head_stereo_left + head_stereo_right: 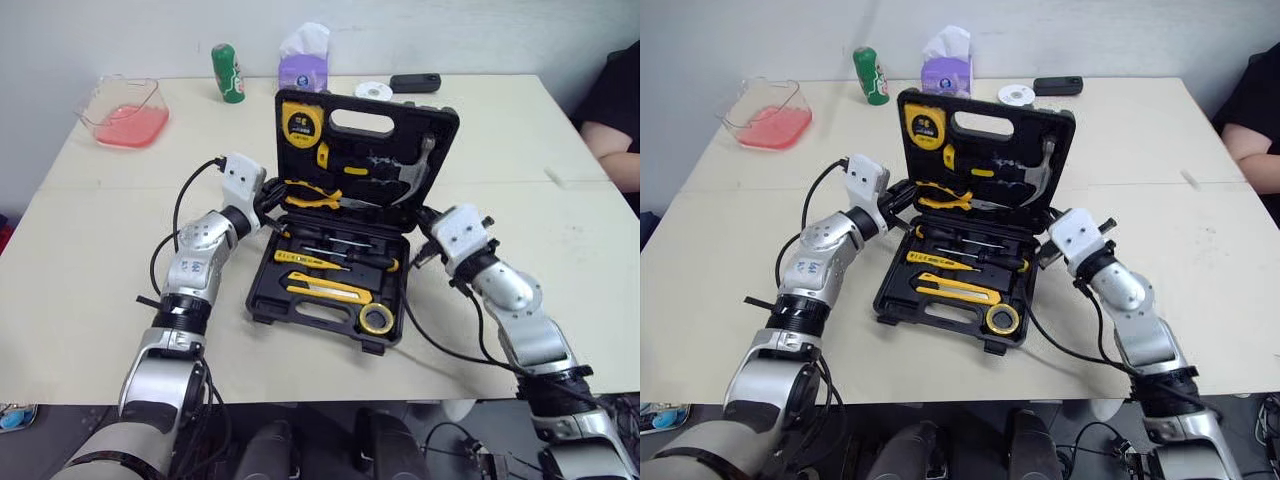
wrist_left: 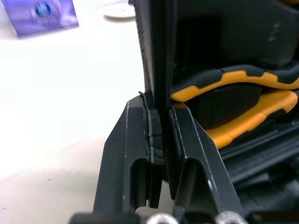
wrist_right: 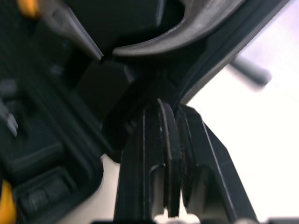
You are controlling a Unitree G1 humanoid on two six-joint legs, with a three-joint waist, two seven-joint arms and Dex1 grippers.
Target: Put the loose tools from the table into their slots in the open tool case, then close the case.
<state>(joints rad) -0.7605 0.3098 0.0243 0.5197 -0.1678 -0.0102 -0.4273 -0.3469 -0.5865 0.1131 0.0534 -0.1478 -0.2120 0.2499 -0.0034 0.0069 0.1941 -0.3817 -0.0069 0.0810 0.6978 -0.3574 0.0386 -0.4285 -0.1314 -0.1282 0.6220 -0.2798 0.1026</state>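
The black tool case (image 1: 262,298) lies open mid-table with its lid (image 1: 443,124) standing up at the back. In the lid sit a yellow tape measure (image 1: 298,122), a hammer (image 1: 412,172) and pliers (image 1: 312,193). The base holds screwdrivers (image 1: 330,258), a yellow utility knife (image 1: 325,288) and a tape roll (image 1: 376,319). My left gripper (image 1: 272,205) is at the lid's left edge, and its fingers (image 2: 135,140) are shut on that thin edge. At the lid's lower right corner, my right gripper (image 1: 425,220) has its fingers (image 3: 152,140) pressed together on the rim.
A clear container with pink content (image 1: 125,112), a green can (image 1: 228,73), a purple tissue box (image 1: 303,62), a white disc (image 1: 373,91) and a black device (image 1: 414,82) stand along the far side. A person's arm (image 1: 615,135) rests at the right edge.
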